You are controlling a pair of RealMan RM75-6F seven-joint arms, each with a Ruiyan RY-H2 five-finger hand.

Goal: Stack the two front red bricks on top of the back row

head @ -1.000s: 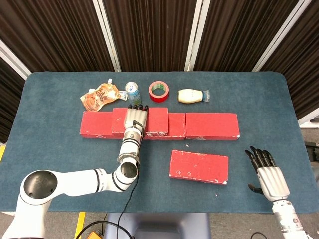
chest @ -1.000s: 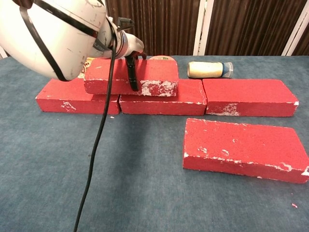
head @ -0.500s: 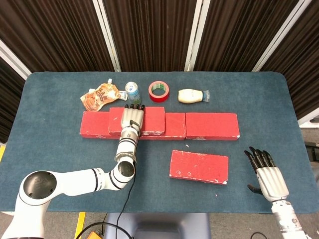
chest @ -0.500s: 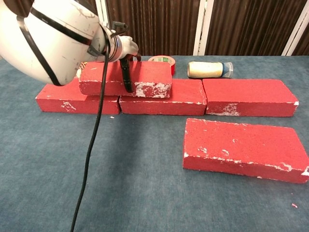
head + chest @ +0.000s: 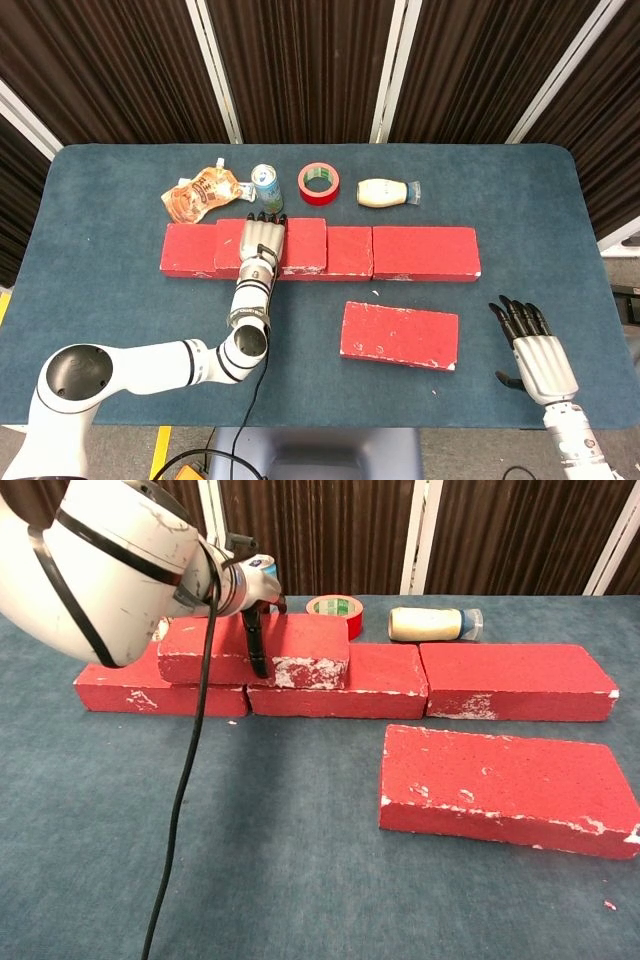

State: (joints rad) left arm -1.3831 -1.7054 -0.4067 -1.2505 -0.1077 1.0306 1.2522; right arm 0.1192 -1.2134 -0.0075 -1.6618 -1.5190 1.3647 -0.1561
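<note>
At table's front, the loose brick lies flat, long axis running 9 to 3, at about 9 o'clock from the right hand, which is nearer, empty, fingers spread. Left hand grips the stacked brick atop the back row.

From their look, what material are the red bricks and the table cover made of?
The front red brick looks like painted foam or a light cast block: matte red, with white chips at edges and corners. The stacked brick under the left hand shows the same wear. The table cover appears to be blue-grey felt or short carpet, with a fuzzy texture.
</note>
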